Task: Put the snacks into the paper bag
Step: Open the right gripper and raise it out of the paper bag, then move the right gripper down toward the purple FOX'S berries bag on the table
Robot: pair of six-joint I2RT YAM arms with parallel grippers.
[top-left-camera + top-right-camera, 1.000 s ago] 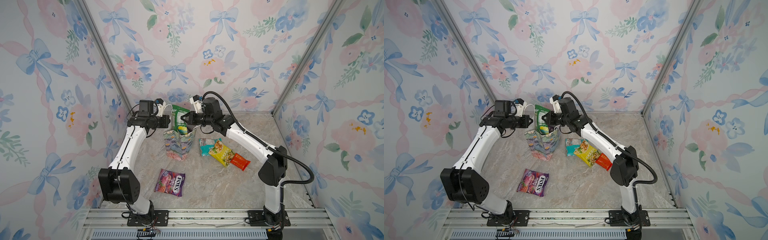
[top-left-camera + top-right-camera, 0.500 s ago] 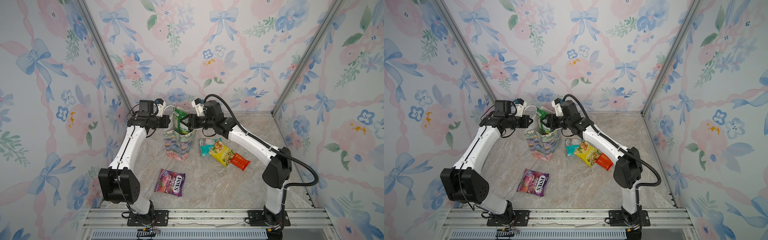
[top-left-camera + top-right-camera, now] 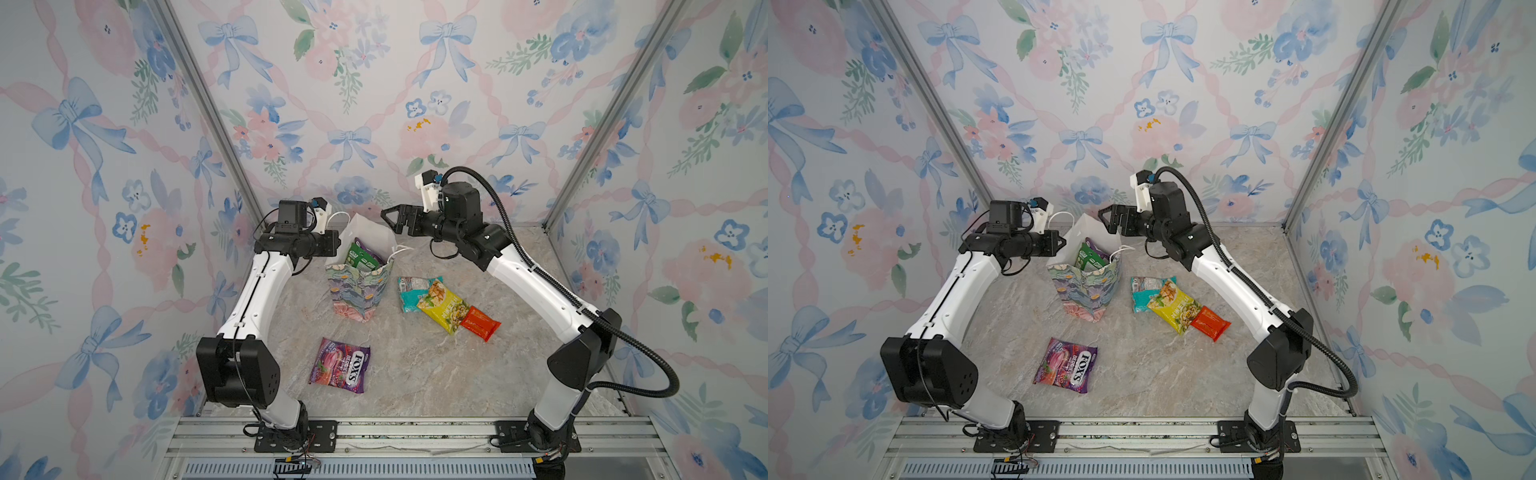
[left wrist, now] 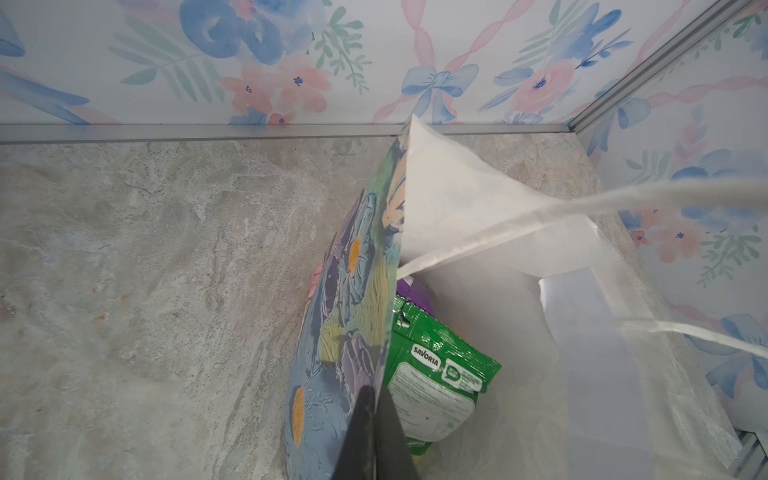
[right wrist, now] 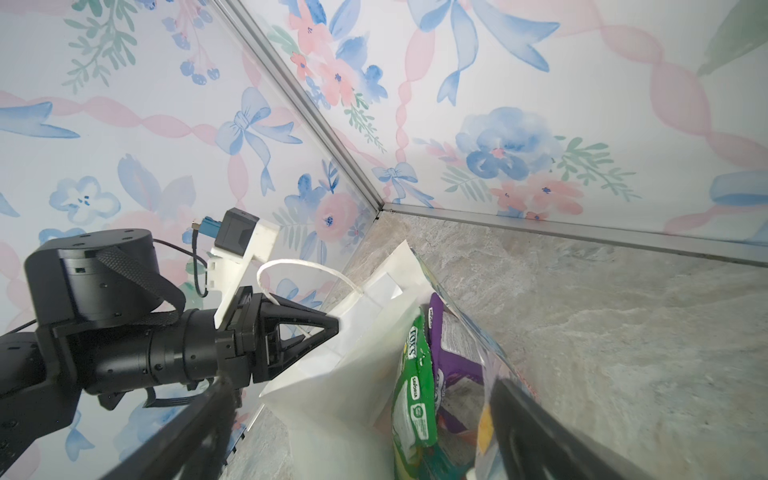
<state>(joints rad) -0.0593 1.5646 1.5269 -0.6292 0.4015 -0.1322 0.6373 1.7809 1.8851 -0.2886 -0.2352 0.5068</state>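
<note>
One floral paper bag [image 3: 359, 291], six snack packets in sight.
Left gripper [image 3: 336, 245] pinches the bag's wall; right gripper [image 3: 387, 220] spread, empty, just beyond its rim. Two packets inside, below those fingers: green packet [image 3: 357, 258], purple packet [image 5: 457, 349]. Four on the table [image 3: 415, 374], apart from both: FOX'S pack [image 3: 340, 365], teal pack [image 3: 409, 291], yellow pack [image 3: 442, 311], red-orange pack [image 3: 480, 324].

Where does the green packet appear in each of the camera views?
In a top view: green packet stands inside the paper bag.
In a top view: green packet, also inside the bag.
Left wrist: green packet inside, next to the bag's printed wall.
Right wrist: green packet beside a purple packet.
Shared landmark: the bag's white inside.
</note>
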